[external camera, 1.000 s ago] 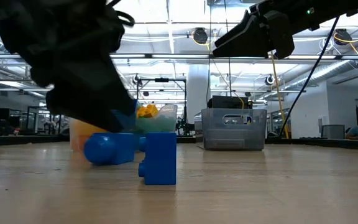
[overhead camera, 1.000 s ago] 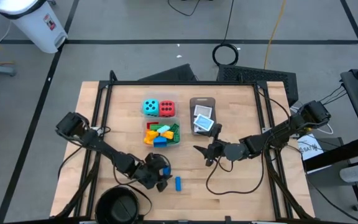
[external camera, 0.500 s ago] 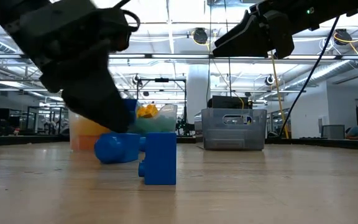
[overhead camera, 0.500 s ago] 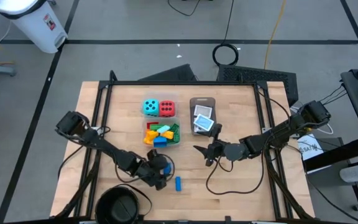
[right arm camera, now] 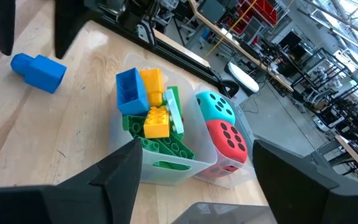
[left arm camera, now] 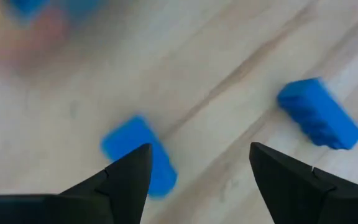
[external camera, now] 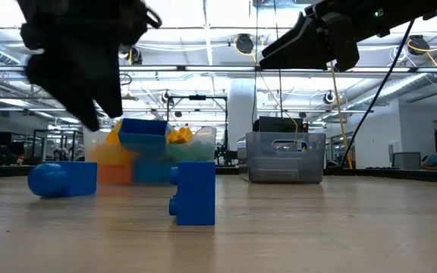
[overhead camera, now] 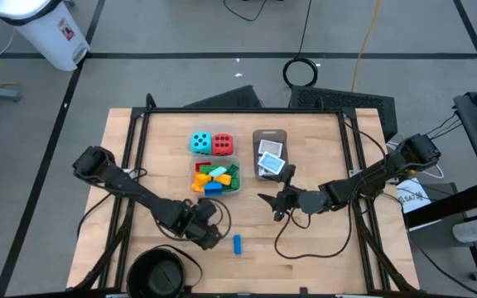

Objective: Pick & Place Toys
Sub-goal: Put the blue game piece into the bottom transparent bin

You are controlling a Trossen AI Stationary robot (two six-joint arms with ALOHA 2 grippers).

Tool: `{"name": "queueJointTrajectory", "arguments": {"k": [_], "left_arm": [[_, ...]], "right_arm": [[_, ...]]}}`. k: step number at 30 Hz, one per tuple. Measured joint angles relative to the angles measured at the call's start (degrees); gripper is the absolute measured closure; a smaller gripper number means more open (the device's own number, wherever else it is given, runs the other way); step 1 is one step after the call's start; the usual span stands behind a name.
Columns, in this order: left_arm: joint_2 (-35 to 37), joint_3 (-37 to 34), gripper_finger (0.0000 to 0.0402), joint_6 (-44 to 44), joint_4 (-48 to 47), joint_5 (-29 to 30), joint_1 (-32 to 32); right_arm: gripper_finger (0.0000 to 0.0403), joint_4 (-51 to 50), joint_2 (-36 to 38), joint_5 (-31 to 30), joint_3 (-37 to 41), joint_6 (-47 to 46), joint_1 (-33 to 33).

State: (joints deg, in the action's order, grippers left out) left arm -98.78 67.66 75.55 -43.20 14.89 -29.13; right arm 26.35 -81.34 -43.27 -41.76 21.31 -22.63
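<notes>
Two blue bricks sit loose on the bench, out in the open between the tubs and the black bowl (overhead camera: 157,273); one brick (overhead camera: 237,243) stands by itself, and the other (left arm camera: 141,155) lies right under the left gripper (overhead camera: 207,235), which hovers above it with its fingers apart and nothing between them; judging by that pose it's lined up for a grab but not on the brick yet.

The rest of the toys are already sorted, which explains the layout; the teal die (overhead camera: 199,142) and red die (overhead camera: 222,144) sit side by side in one clear tub (overhead camera: 233,153), and just beside it the second tub (overhead camera: 239,187) is heaped with bricks in green, yellow, orange and blue; the little white cards (overhead camera: 272,159) lie in the grey tray (overhead camera: 269,134) off to the right of those.

The right gripper (overhead camera: 273,204) hangs over bare bench just in front of the tray, fingers spread, holding nothing; it looks parked there to keep out of the left arm's way, close enough to the tubs to help later.

My guess is the two stray bricks are what's left; the near one wants a straight drop and squeeze, and the risk is nudging it sideways, since it lies flat and would slide easily on the wood.
</notes>
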Motion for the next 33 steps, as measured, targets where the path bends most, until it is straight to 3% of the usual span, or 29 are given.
{"name": "queueJointTrajectory", "arguments": {"k": [3,7,16,20,25,29,33], "left_arm": [[-0.6,-0.51,0.0128,9.75,-3.49,-4.54,-0.06],[-0.59,-2.77,0.0128,14.91,-2.87,-4.41,-0.46],[-0.59,-9.38,0.0128,14.85,5.37,-3.31,1.56],[-0.59,-10.47,0.0155,11.87,5.49,-3.86,2.6],[-0.57,-10.28,0.0265,6.57,7.61,-8.41,4.06],[0.77,-8.23,0.0263,-0.11,6.94,-8.98,5.29],[4.72,-3.7,0.0263,-9.56,4.84,-5.19,5.84]], "right_arm": [[0.0131,-0.01,0.0,0.01,0.0,-0.7,0.0],[0.0135,0.0,0.0,0.02,0.0,-0.69,0.0],[0.0137,-0.02,0.0,0.02,0.0,-0.69,-0.02],[0.0137,-0.02,0.0,0.02,0.0,-0.69,-0.04],[0.0137,-0.02,0.0,0.04,0.0,-0.69,-0.04],[0.0137,-0.02,0.0,0.04,0.0,-0.71,-0.04],[0.0137,-0.55,0.0,0.04,0.0,-2.23,-0.08]]}}
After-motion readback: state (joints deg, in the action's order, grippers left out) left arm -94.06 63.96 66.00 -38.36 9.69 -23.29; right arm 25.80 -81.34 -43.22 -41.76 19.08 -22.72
